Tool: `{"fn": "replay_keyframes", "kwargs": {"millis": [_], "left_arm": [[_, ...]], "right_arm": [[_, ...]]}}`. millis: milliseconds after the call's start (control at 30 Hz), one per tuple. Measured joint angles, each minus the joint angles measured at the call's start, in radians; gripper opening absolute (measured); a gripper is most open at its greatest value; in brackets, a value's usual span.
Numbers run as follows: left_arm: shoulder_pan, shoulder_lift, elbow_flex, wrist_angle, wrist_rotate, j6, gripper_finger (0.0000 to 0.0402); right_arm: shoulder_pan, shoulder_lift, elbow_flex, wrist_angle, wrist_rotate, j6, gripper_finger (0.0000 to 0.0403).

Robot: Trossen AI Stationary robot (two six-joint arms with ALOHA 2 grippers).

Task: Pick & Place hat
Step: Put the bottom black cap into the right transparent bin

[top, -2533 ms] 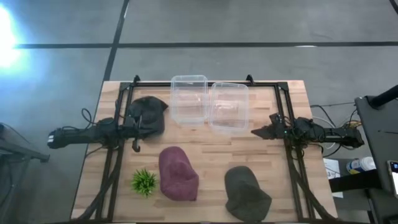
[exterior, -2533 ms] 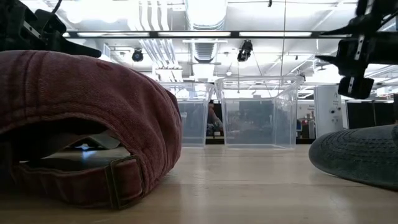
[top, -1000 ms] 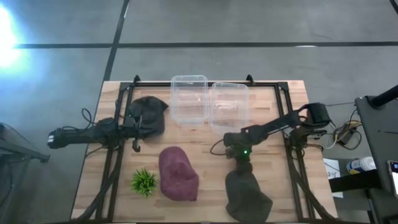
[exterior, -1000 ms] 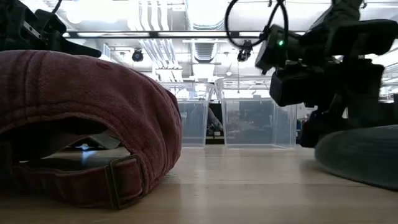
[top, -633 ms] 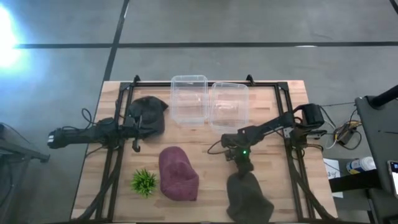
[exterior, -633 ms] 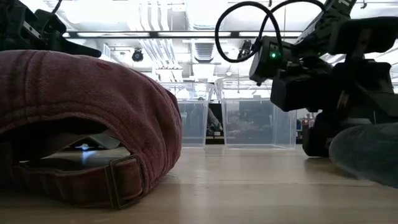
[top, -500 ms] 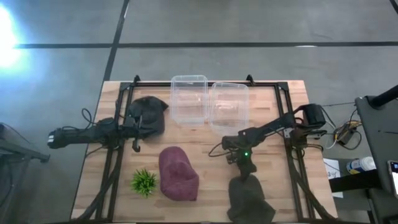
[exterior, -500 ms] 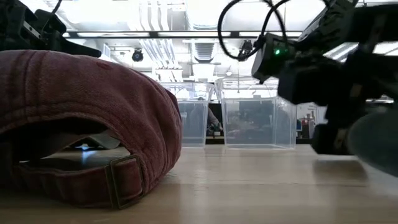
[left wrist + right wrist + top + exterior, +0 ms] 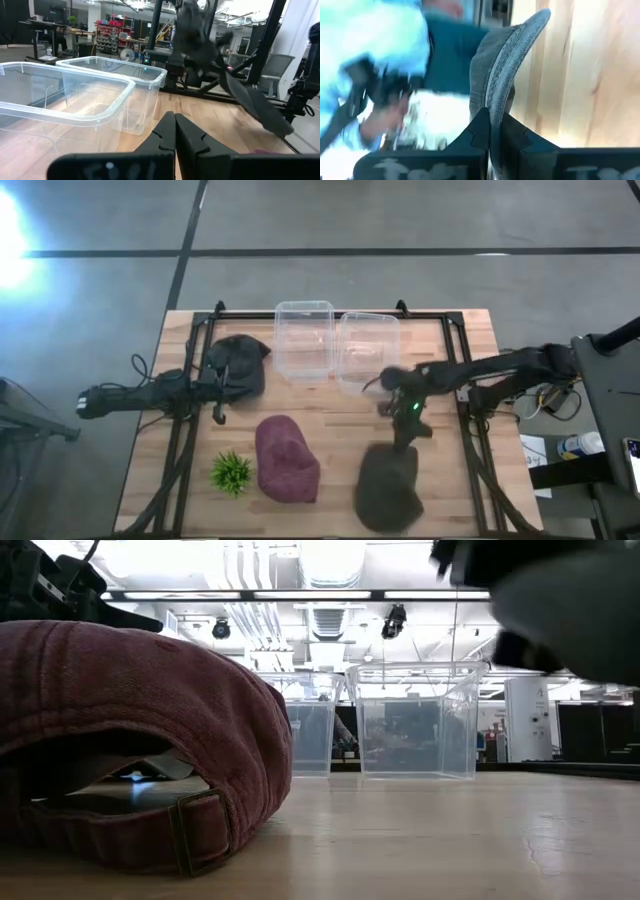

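Observation:
A dark grey-green hat (image 9: 386, 486) hangs in the air at the near right, with my right gripper (image 9: 405, 436) shut on it. The low view shows it high above the tabletop (image 9: 575, 610); the left wrist view shows it dangling aslant (image 9: 245, 95). A maroon hat (image 9: 287, 460) rests on its rim at the near middle. A black hat (image 9: 238, 358) lies at the far left. My left gripper (image 9: 175, 118) stays shut beside it, touching nothing. My right gripper pinches the hat's upper end (image 9: 495, 107) between its two fingers, which point mostly level, toward the near edge. The cloth runs edge-on between the fingers (image 9: 479, 125). The hat hangs below them, slanting, lifted clear of the table, its flat stitched part (image 9: 255, 107) lowest.
Two clear plastic bins (image 9: 303, 338) (image 9: 368, 350) stand side by side at the far middle. A small green plant (image 9: 232, 472) sits near the maroon hat at the near left. Bare wood (image 9: 450, 470) lies under and right of the lifted hat.
My right gripper, open over the grey-green hat's far end, has shut on it and gone toward the table's near edge. The hat has left the table and now hangs clear below the gripper.

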Motion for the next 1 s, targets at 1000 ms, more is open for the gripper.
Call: {"fn": "replay_keyframes", "kwargs": {"millis": [1000], "left_arm": [[0.0, 0.0, 0.0, 0.0, 0.0, 0.0, 0.0]], "right_arm": [[-0.221, -0.241, 0.269, -0.385, 1.206, 0.426, 0.0013]]}}
